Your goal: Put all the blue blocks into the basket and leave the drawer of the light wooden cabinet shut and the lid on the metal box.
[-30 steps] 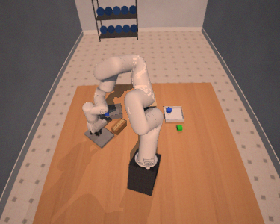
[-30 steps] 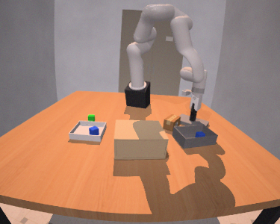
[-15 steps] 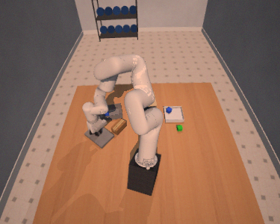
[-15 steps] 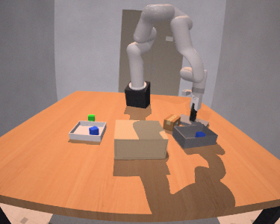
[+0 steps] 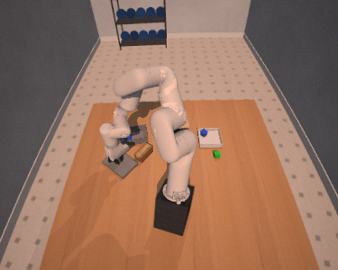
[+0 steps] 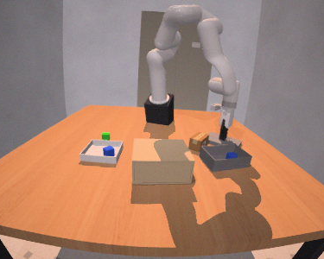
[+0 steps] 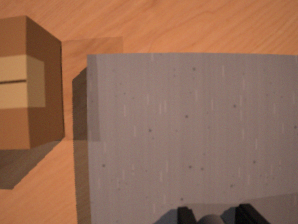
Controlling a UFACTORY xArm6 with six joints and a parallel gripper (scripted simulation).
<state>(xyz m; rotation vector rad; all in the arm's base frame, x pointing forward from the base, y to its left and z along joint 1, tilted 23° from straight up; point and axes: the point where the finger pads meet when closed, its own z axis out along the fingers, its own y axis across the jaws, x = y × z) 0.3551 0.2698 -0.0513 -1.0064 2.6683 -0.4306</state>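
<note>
My gripper (image 5: 115, 159) (image 6: 223, 137) (image 7: 214, 215) is slightly open, its fingers on either side of the round knob of the grey lid (image 5: 123, 169) (image 6: 233, 141) (image 7: 150, 100). The lid lies flat, at or very near table height, beside the metal box (image 6: 231, 164). The box is uncovered, with a blue block (image 5: 129, 137) (image 6: 231, 155) inside. Another blue block (image 5: 204, 132) (image 6: 109, 151) is inside the white basket (image 5: 210, 147) (image 6: 98, 160). The light wooden cabinet (image 6: 162, 171) is mostly hidden by the arm in the top view; I cannot tell its drawer's state.
A small brown cardboard box (image 5: 143, 153) (image 6: 199, 142) (image 7: 30, 85) with a pale tape strip stands close beside the lid and near the metal box. A green block (image 5: 216, 154) (image 6: 105, 135) lies on the table outside the basket. The cabinet stands between the basket and the metal box.
</note>
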